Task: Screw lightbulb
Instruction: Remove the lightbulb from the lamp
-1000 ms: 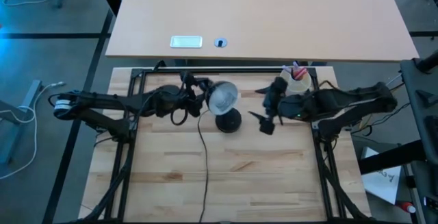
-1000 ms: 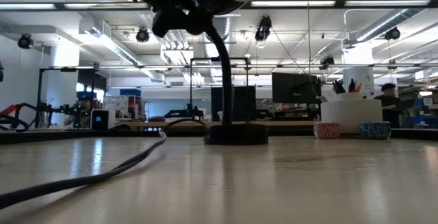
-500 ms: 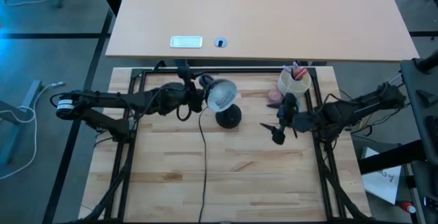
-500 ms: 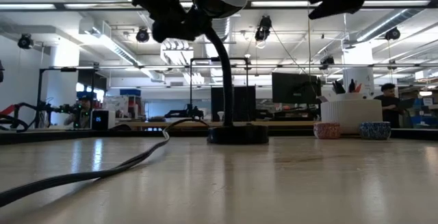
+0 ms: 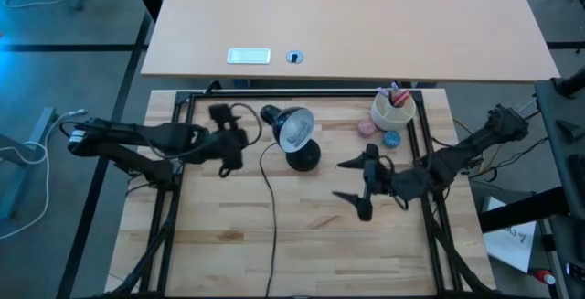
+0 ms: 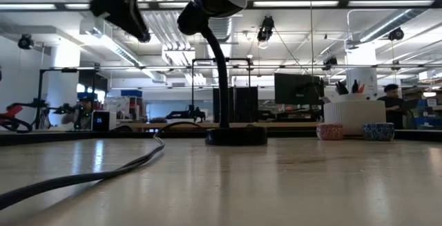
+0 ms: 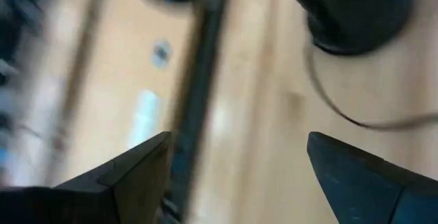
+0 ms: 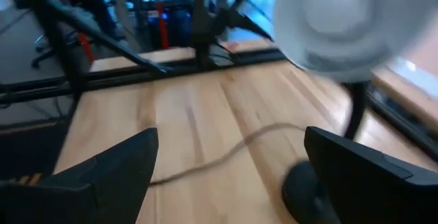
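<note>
The black desk lamp (image 5: 294, 134) stands on its round base (image 5: 305, 159) at the table's far middle; its silvery shade (image 8: 349, 18) faces the right. A pale round shape in the shade's middle (image 8: 335, 8) looks like the white lightbulb, but it is blurred. My left gripper (image 5: 233, 137) is open and empty, left of the lamp's head and apart from it; the low view (image 6: 121, 5) shows it up high. My right gripper (image 5: 352, 182) is open and empty, right of the lamp's base and nearer the front, its fingers pointing left toward the lamp.
The lamp's black cord (image 5: 271, 217) runs from the base to the near edge. A white cup of pens (image 5: 394, 109), a pink ball (image 5: 366, 127) and a blue ball (image 5: 391, 139) stand at the far right. Black frame rails (image 5: 302, 95) border the table.
My left gripper has let go of the lamp's head and drawn back toward the table's left edge. My right gripper has gone from beside the shade toward the near edge, away from the lamp. The lamp stands where it was.
</note>
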Motion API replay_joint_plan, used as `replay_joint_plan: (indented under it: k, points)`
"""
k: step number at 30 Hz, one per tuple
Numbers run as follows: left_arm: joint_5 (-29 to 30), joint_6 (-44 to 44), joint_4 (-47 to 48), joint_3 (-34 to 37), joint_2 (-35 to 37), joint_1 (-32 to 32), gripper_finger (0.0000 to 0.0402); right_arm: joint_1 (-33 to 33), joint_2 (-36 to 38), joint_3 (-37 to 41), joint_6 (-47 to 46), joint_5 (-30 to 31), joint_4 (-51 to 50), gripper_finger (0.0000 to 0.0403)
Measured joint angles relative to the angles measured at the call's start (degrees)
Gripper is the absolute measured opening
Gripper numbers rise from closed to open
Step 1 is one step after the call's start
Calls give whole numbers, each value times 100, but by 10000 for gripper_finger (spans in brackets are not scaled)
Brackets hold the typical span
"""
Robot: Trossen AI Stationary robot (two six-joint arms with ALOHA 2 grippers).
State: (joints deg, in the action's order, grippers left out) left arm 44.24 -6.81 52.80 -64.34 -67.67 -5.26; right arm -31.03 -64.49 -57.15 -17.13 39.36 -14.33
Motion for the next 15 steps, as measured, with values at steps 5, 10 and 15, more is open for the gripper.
replay_joint_plan:
  k: [5,10,15]
  points:
    - [-1178,2443,415,108,384,-656,327,-238,-854,-1132,1078,259,-19,362]
    - [-1390,2846,-1632,926,592,-1819,327,-240,-1563,-2413,2665,260,-46,362]
    - [-1371,2463,-3278,1447,510,-2532,326,-249,-1946,-3787,3717,275,-420,362]
